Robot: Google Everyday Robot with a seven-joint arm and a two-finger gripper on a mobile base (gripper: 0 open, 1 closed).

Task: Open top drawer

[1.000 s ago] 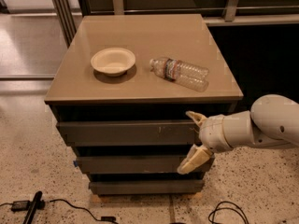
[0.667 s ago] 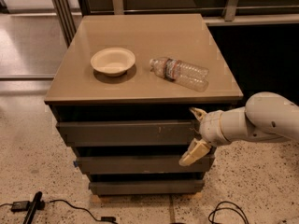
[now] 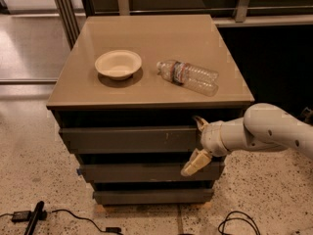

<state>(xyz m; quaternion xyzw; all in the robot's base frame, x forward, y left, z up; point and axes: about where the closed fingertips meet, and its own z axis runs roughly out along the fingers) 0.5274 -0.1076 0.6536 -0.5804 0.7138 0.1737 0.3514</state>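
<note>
tool (image 3: 197, 143) spread at top drawer (image 3: 127, 140) right end | bowl (image 3: 118, 64), bottle (image 3: 188, 76) on cabinet (image 3: 156, 35)

On the tan cabinet top (image 3: 146, 33): pale bowl (image 3: 118, 64) left of centre, clear plastic bottle (image 3: 188, 76) lying on its side right of centre, apart from the bowl. Below the top, front-left on speckled floor (image 3: 29, 155): black cables (image 3: 73, 215). Just under the top's front-right edge: gripper (image 3: 190, 145), fingers spread.
</note>
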